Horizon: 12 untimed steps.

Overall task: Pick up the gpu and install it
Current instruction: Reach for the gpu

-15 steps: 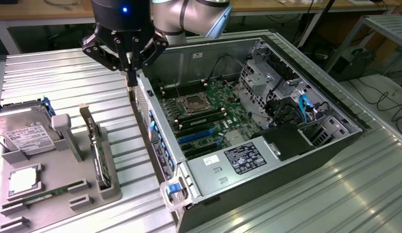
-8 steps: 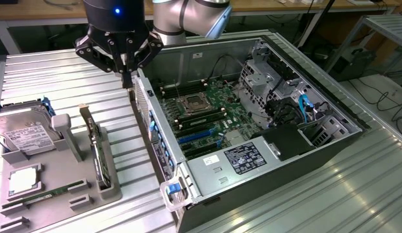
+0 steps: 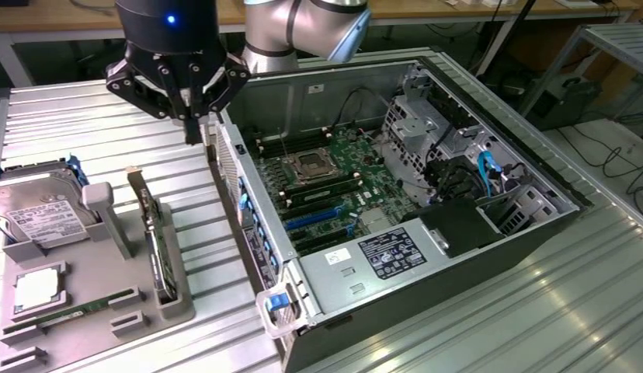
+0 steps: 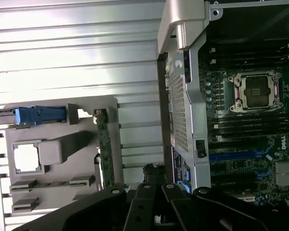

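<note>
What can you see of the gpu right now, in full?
The gpu stands on its long edge in a slot of the gray holder, beside the open computer case. Seen edge-on, it is a thin green circuit card with a silver metal bracket at one end, pointing up. Its flat faces are hidden. Only the holder touches it; the shut tool hangs above, apart from it.

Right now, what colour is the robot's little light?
Blue; the light shows best in the exterior view.
</note>
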{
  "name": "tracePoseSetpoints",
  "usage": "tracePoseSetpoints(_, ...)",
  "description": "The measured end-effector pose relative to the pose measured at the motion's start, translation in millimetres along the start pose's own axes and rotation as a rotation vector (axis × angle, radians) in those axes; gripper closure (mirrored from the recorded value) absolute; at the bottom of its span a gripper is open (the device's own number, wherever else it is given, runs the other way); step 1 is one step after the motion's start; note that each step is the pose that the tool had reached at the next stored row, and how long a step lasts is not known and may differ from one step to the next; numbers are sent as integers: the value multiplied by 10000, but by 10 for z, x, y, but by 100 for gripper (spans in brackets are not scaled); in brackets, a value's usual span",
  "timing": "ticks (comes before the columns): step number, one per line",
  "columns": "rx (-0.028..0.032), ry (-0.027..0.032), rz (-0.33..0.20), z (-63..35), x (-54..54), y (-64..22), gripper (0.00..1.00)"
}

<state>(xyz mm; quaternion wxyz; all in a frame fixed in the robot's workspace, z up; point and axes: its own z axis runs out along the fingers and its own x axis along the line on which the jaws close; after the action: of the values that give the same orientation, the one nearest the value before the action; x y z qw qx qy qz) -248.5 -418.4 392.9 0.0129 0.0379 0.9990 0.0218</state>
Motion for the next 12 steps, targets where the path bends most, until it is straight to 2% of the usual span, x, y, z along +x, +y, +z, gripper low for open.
tracePoseSetpoints(12,0,0,0,-5,199,-44,89)
